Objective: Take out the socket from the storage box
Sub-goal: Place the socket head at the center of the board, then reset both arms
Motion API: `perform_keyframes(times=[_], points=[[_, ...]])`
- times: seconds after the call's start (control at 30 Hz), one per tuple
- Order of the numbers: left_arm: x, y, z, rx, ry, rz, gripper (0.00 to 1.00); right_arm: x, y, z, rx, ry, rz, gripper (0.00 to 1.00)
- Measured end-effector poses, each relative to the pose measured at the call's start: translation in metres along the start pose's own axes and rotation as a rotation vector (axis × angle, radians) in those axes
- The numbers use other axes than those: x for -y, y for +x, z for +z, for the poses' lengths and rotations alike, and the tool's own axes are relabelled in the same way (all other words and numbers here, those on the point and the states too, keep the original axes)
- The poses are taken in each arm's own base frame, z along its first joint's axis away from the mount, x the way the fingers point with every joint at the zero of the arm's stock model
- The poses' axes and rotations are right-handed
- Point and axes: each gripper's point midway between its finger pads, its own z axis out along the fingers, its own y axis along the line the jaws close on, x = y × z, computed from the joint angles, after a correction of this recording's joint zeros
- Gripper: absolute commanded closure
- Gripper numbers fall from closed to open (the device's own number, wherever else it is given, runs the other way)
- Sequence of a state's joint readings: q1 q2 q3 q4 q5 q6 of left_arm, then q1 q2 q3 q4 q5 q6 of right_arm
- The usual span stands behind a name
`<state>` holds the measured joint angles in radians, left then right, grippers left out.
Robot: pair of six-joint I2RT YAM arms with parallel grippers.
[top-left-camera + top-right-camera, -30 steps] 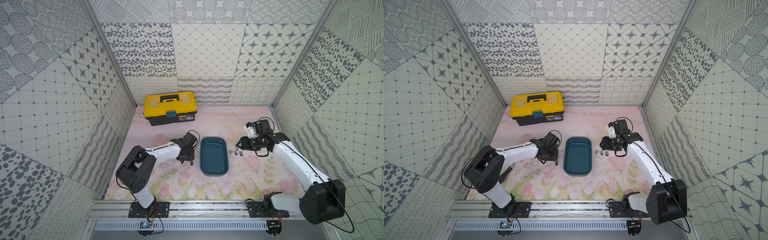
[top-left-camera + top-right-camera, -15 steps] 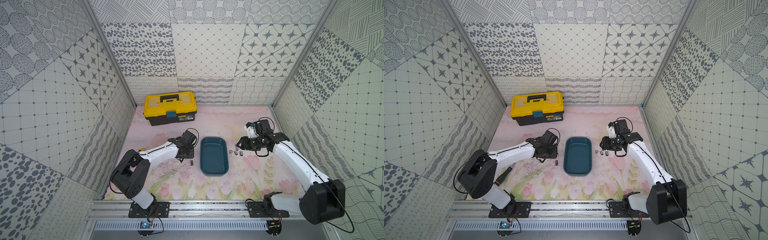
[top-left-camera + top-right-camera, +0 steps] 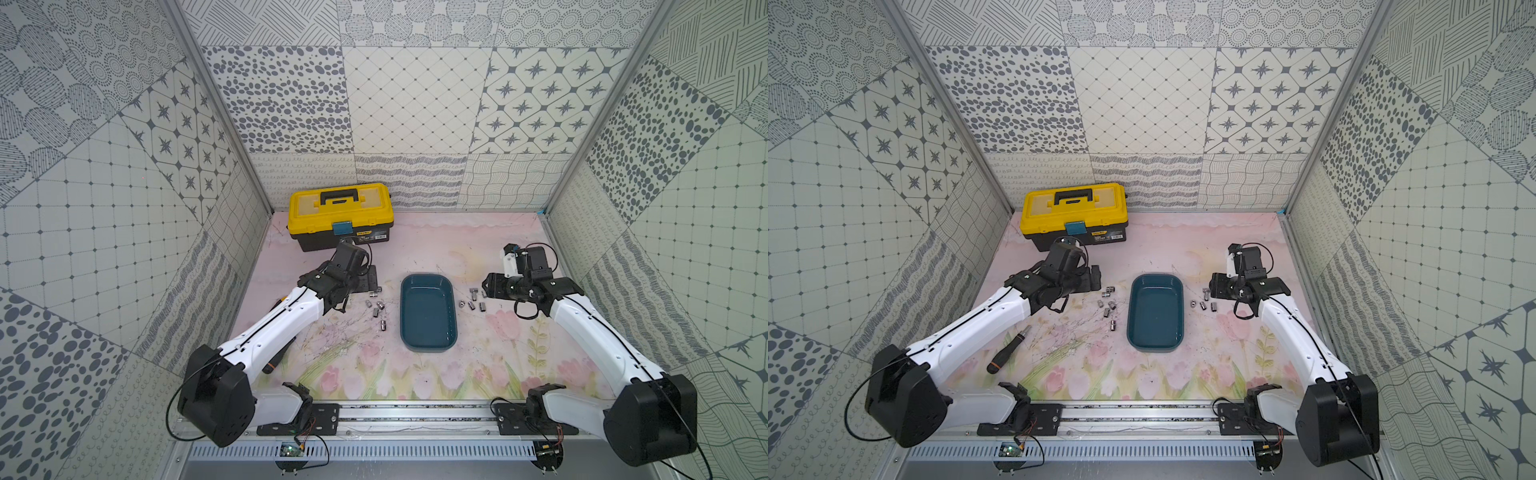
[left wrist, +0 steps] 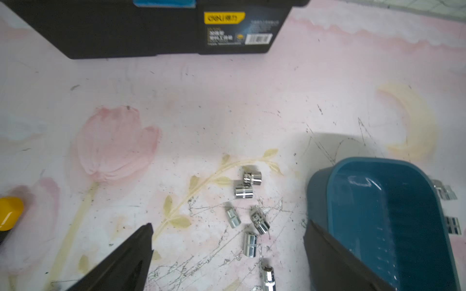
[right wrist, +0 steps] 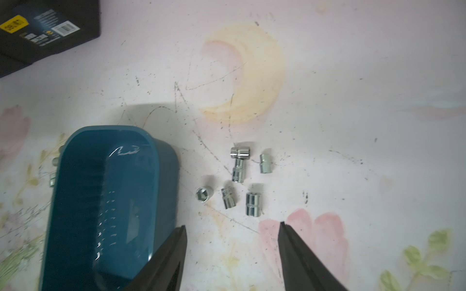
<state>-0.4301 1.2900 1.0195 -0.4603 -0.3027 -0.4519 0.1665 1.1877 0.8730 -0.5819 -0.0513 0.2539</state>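
My left pincer (image 4: 228,224) and right pincer (image 5: 232,224) gape empty; the glossy teal box (image 3: 428,316) sits at the centre of the worktop (image 3: 478,249), chrome sockets (image 5: 253,204) flanking it.

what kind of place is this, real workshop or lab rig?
Probably a lab robot cell, not a workshop: patterned wall panels box in a floral tabletop, left arm and right arm sit on a front rail.

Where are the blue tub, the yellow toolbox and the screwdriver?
Tub (image 3: 428,311): in a top view, on its bare floor.
Toolbox (image 3: 341,212): in a top view, on its yellow lid.
Screwdriver (image 3: 1008,350): in a top view, on its black handle.
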Motion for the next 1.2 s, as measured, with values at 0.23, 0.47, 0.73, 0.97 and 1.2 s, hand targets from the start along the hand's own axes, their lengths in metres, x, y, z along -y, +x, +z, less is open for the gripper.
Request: perform_keyframes(times=[0.23, 0.47, 0.73, 0.97, 1.2], points=[[-0.076, 0.001, -0.005, 0.135, -0.189, -0.039, 0.01, 0.053, -0.007, 0.019, 0.178, 0.200, 0.016, 0.22], [-0.114, 0.031, 0.014, 0.156, -0.312, 0.026, 0.01, 0.078, -0.004, 0.034, 0.328, 0.287, -0.036, 0.20], [-0.126, 0.066, 0.045, 0.190, -0.315, 0.087, 0.01, 0.092, -0.004, 0.046, 0.403, 0.321, -0.053, 0.17], [-0.121, 0.085, 0.068, 0.240, -0.255, 0.140, 0.01, 0.085, -0.022, 0.041, 0.508, 0.269, -0.076, 0.15], [-0.111, 0.064, 0.081, 0.341, -0.194, 0.176, 0.01, 0.075, -0.031, 0.053, 0.539, 0.200, -0.116, 0.12]])
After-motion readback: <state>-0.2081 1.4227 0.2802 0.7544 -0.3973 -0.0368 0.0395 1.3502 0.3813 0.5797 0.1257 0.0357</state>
